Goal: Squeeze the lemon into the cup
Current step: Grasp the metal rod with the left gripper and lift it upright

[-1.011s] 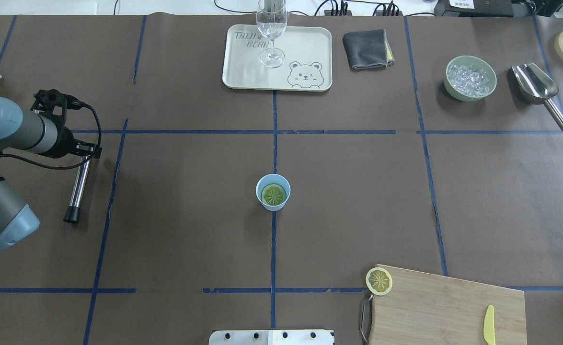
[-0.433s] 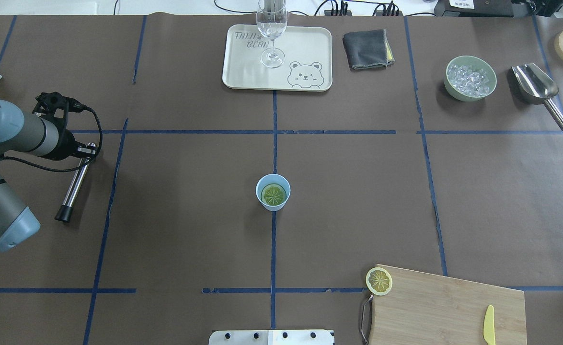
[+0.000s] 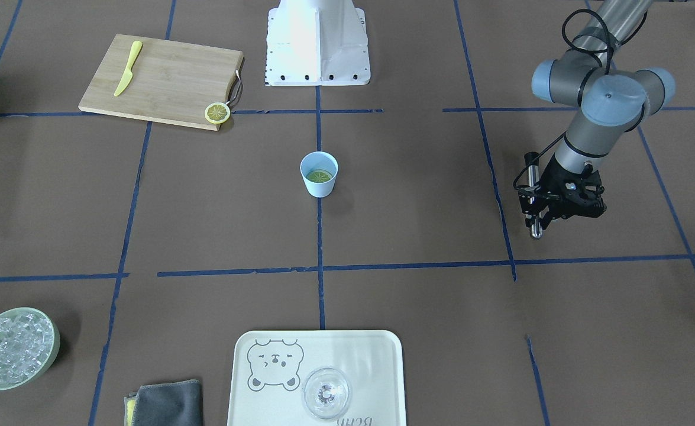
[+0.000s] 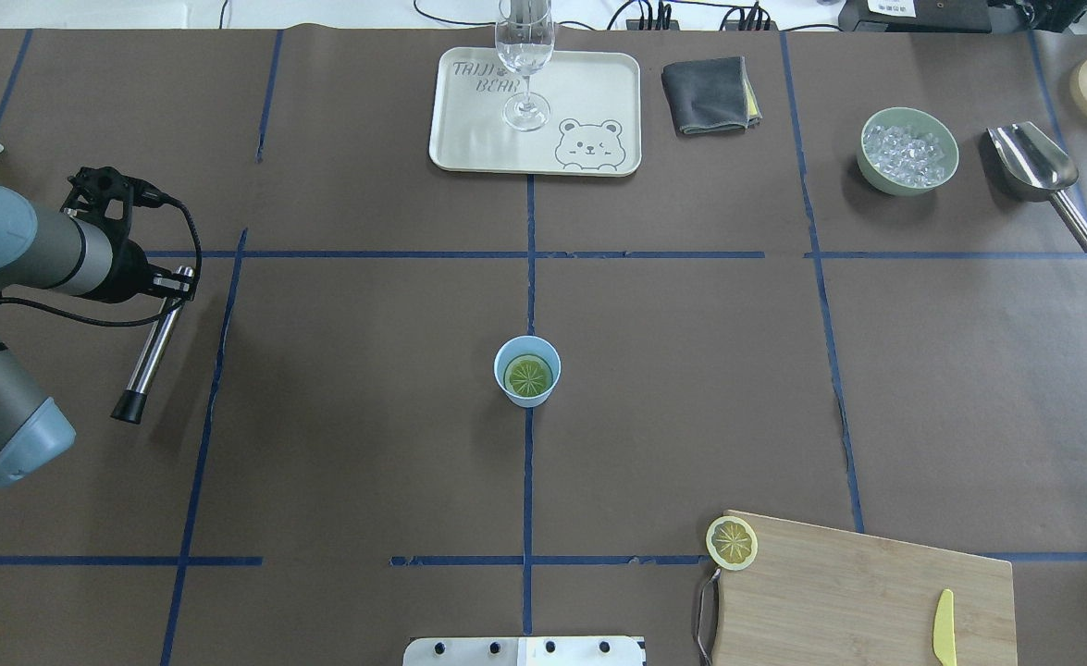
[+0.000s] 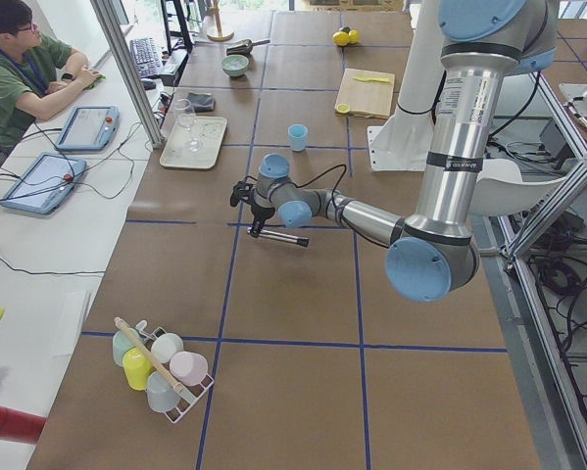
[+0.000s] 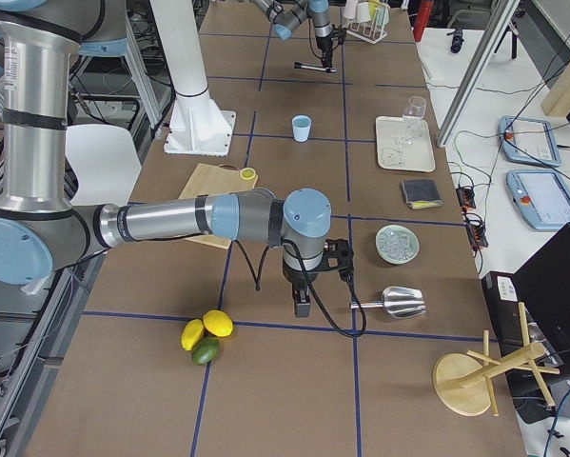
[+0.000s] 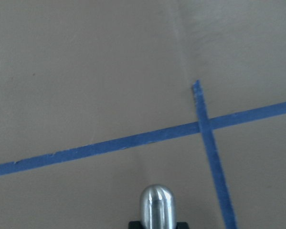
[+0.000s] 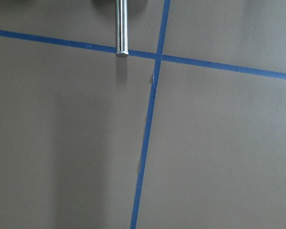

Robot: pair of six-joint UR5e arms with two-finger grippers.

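Observation:
The pale blue cup point(image 4: 526, 392) stands at the table's centre and also shows in the front view point(image 3: 319, 186). A lemon slice point(image 4: 528, 376) lies flat inside it. A second lemon slice point(image 4: 732, 542) lies on the corner of the cutting board point(image 4: 862, 592). My left gripper point(image 4: 171, 282) is far left of the cup, shut on a steel rod point(image 4: 150, 347) with a black tip, held above the table. The rod's rounded end shows in the left wrist view point(image 7: 157, 205). My right gripper point(image 6: 302, 303) shows only in the exterior right view, and it is open.
A tray point(image 4: 589, 83) with a clear glass point(image 4: 524, 55) stands at the back. Next to it are a grey cloth point(image 4: 710, 94), a green bowl of ice point(image 4: 907, 151) and a metal scoop point(image 4: 1033, 165). A yellow knife point(image 4: 944, 627) lies on the board.
My left gripper has shifted slightly toward the far side with the rod, and the rod's black tip has swung a little left. Cup and lemon slices have not moved.

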